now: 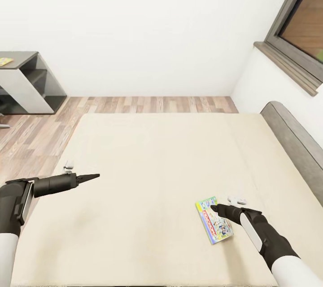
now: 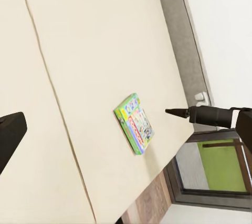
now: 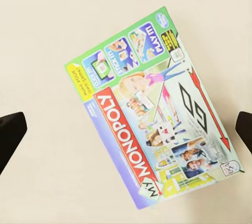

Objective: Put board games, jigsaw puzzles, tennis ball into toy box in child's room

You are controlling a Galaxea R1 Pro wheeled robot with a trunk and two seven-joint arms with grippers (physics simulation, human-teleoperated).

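Home bedroom, beige bed [image 1: 148, 179], plank floor [image 1: 31, 134], window [image 1: 305, 22]

White walls [image 1: 148, 22] fill the upper frame, plain and evenly lit. Wood-plank floor [image 1: 31, 134] runs along the wall base and down the left side. At the upper left stands a dark grey shelving unit [image 1: 33, 81] with a white angled panel. At the upper right, a dark-framed window [image 1: 303, 17] sits above a grey sill. A grey padded headboard [image 1: 294, 143] occupies the right edge.
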